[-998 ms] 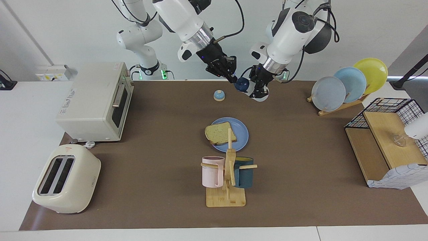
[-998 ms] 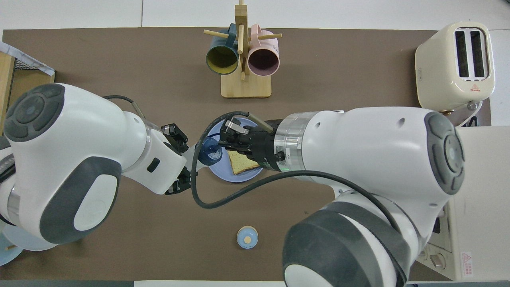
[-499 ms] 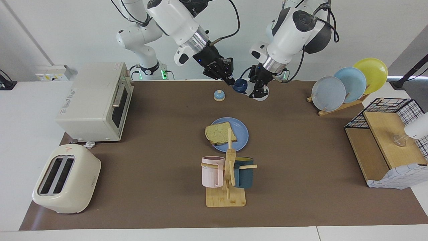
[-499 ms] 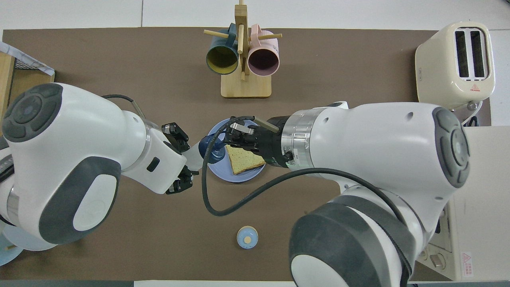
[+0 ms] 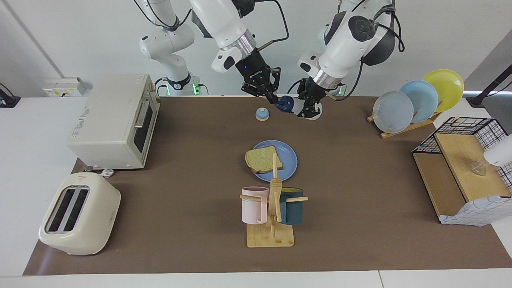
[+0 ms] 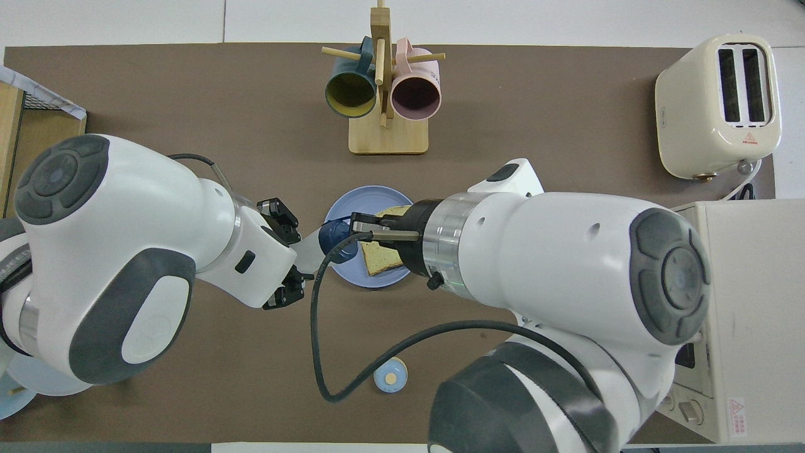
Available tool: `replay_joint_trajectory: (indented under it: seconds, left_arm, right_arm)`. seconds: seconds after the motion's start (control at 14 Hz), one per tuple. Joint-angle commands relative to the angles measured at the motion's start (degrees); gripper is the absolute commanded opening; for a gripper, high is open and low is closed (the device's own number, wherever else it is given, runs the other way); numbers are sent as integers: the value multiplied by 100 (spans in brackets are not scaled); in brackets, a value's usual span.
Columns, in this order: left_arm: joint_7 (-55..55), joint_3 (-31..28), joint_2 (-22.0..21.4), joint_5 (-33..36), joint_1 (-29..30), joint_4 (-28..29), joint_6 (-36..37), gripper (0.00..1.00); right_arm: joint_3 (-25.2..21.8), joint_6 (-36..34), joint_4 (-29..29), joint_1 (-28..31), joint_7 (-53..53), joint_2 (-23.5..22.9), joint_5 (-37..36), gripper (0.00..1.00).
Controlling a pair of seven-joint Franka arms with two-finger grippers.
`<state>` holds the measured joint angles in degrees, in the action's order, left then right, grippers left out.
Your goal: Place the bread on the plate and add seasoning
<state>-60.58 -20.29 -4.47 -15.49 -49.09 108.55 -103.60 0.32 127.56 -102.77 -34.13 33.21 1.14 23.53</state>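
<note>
Toaster (image 6: 718, 104) sticker (red triangle, writing illegible)

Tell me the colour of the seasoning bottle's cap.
Dark navy blue cap, clearest in the facing view.

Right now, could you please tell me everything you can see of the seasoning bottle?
The seasoning bottle is small, translucent white plastic with a dark navy cap. It is held up in the air, tipped onto its side. The left gripper is shut on its body, and the right gripper is shut on the cap. Its contents cannot be seen.
</note>
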Motion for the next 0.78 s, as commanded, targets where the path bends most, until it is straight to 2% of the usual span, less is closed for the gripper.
replay_joint_trajectory:
  seconds: [0.0,0.21,0.36,0.5,0.71]
  left_arm:
    - [-42,16,-213,-15,-13,122,68,0]
    - [-50,16,-213,-6,-13,122,77,0]
    - [-59,16,-213,-6,-4,122,94,0]
    - [-59,16,-221,-6,-4,122,103,0]
    - [-50,16,-221,-6,-4,122,103,0]
  right_arm:
    - [-15,365,-199,134,602,54,19,0]
    - [-15,594,-199,222,1370,36,782,0]
    - [-15,603,-199,318,1800,36,907,0]
    - [-23,620,-199,354,2048,36,1423,0]
    - [-15,787,-199,407,2584,27,1645,0]
